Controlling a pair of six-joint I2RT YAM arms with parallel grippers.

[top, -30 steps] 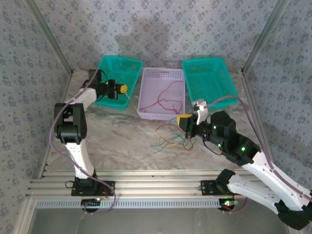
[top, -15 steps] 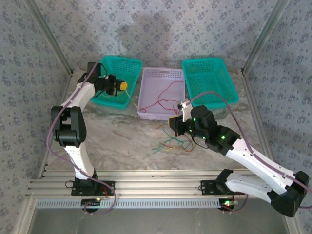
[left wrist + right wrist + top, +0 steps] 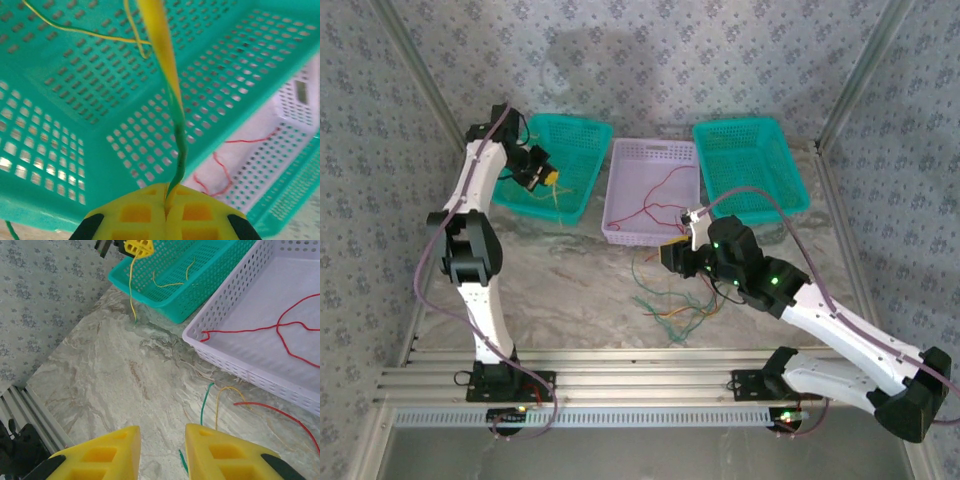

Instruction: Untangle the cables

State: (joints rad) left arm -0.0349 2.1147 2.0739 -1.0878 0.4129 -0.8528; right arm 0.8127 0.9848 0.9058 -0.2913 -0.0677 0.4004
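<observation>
Well, nearest me the tangle (image 3: 672,303) of green, red and orange cables lies loose on the table (image 3: 570,290), the right gripper (image 3: 668,256) hovering by its far edge, jaws slightly parted and empty. Dipping in like that, it could catch several strands and pull the knot tighter. Beyond, a red cable (image 3: 660,195) lies in the lilac basket (image 3: 612,228). Farthest, the left gripper (image 3: 166,202) pinches a yellow cable (image 3: 162,55) over the teal basket (image 3: 65,100); its tail seems to cross the rim, so letting go might spill it out.

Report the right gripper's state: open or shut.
Open: the right gripper has its yellow fingers apart, with the marble table showing through the gap and nothing held between them.
</observation>
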